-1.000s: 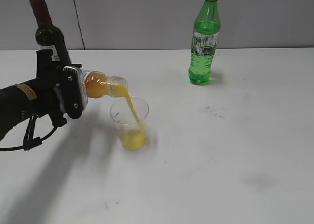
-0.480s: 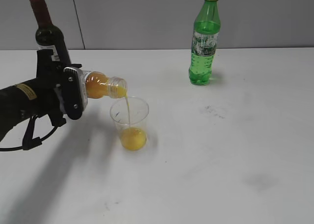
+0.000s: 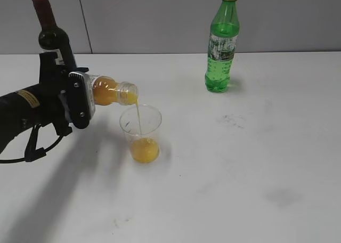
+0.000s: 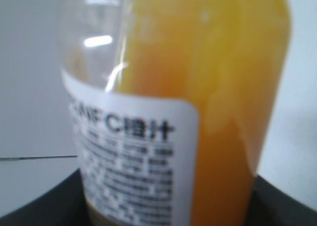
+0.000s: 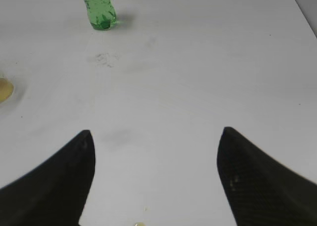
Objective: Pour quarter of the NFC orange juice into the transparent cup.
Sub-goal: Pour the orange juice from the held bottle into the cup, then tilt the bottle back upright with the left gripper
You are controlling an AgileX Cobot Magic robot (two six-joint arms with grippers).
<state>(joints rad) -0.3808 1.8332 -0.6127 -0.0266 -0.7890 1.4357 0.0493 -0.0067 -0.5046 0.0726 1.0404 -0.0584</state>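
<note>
My left gripper point(image 3: 80, 100) is shut on the NFC orange juice bottle point(image 3: 109, 91) and holds it tipped nearly on its side, mouth to the right, above the transparent cup point(image 3: 141, 132). A thin stream of juice falls from the mouth into the cup, which stands on the table with orange juice in its bottom. In the left wrist view the bottle point(image 4: 198, 87) fills the frame, its label readable, between the dark jaws. My right gripper point(image 5: 154, 137) is open and empty above bare table; it does not show in the exterior view.
A dark wine bottle point(image 3: 50, 32) stands at the back left, just behind my left arm. A green bottle point(image 3: 222, 46) with a yellow cap stands at the back right, also in the right wrist view point(image 5: 99, 8). The table point(image 3: 256, 163) is white.
The stream of juice has thinned from a thick slanted pour to a narrow vertical thread. The bottle and left gripper have barely moved.
</note>
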